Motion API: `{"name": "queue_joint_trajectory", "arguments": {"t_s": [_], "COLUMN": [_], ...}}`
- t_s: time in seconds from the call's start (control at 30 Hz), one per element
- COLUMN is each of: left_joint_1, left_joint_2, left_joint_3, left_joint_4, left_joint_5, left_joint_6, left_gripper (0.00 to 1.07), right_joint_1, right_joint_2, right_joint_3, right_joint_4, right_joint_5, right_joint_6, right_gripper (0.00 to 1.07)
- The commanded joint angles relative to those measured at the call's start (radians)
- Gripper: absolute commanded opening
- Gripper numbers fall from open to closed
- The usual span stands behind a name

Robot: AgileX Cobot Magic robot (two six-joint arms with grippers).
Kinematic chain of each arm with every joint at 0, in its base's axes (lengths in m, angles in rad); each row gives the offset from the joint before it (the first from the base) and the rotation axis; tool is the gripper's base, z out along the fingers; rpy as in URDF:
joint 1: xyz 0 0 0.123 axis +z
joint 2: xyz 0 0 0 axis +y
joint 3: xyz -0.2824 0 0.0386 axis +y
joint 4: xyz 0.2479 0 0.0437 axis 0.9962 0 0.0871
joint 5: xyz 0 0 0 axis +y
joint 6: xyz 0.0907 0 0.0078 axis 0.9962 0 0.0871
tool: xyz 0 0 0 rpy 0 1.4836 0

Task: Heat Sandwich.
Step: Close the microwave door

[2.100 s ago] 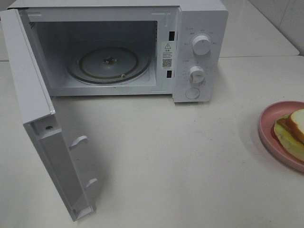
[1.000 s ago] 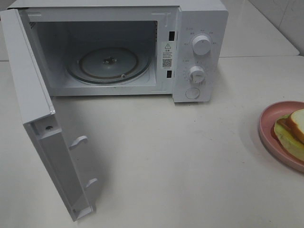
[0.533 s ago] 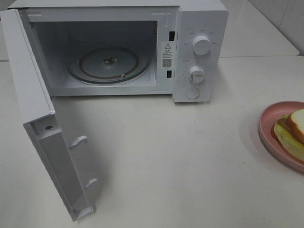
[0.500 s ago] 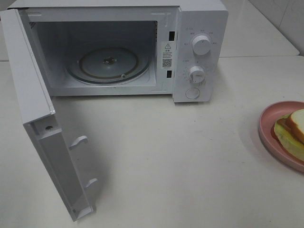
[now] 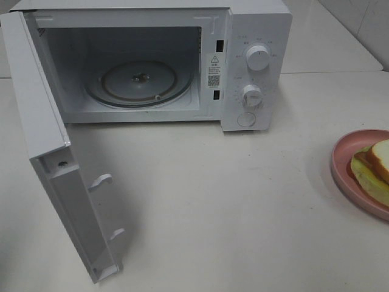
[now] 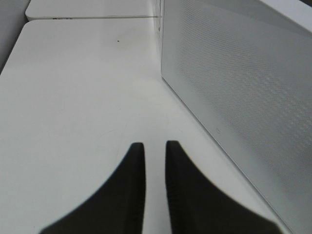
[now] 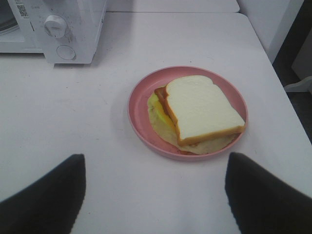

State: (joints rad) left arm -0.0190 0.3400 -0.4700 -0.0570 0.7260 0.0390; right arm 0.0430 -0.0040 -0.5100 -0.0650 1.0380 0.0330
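So the microwave (image 5: pixel 152 64) is sitting at the back of the table (image 5: pixel 243 201) with its door (image 5: pixel 55 164) swung all the way open toward the front. My guess is that's deliberate, so the glass turntable (image 5: pixel 138 82) inside is clear and ready to take the food. Nothing's in there yet.

The sandwich (image 7: pixel 197 113) is on a pink plate (image 7: pixel 141 114), well off to the right of the microwave and a bit closer to the front edge. White bread on top, lettuce and something reddish poking out the side. It's just lying there, nobody's touched it as far as I can tell.

The right gripper (image 7: pixel 155 195) is hanging above the table just short of the plate, pointed straight at it with the fingers (image 7: pixel 44 195) spread wide and nothing between them. Looks lined up for a grab, I'd say.

The left gripper (image 6: pixel 155 161) is well above the table on the outer side of the open door, close to it but not touching. Its fingers (image 6: pixel 134 185) are pinched nearly together with only a thin gap, holding nothing.
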Motion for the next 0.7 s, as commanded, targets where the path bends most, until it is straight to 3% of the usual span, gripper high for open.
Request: {"name": "queue_joint_trajectory", "arguments": {"t_s": [0.03, 0.3, 0.7], "left_joint_1": [0.004, 0.004, 0.004], "left_joint_2": [0.083, 0.229, 0.457], "left_joint_3": [0.058, 0.223, 0.29], "left_joint_4": [-0.001, -0.007, 0.045], "left_joint_5": [-0.173, -0.58, -1.066], "left_joint_6": [-0.004, -0.001, 0.001], "left_gripper": [0.0, 0.0, 0.0], "right_joint_1": [-0.007, -0.007, -0.007], "right_joint_2": [-0.027, -0.027, -0.027], "right_joint_3": [0.004, 0.004, 0.004], "right_joint_4": [0.0, 0.0, 0.0], "right_joint_5": [-0.001, -0.001, -0.001], "right_joint_6": [-0.006, -0.006, -0.002], "right_gripper": [0.76, 0.76, 0.76]}}
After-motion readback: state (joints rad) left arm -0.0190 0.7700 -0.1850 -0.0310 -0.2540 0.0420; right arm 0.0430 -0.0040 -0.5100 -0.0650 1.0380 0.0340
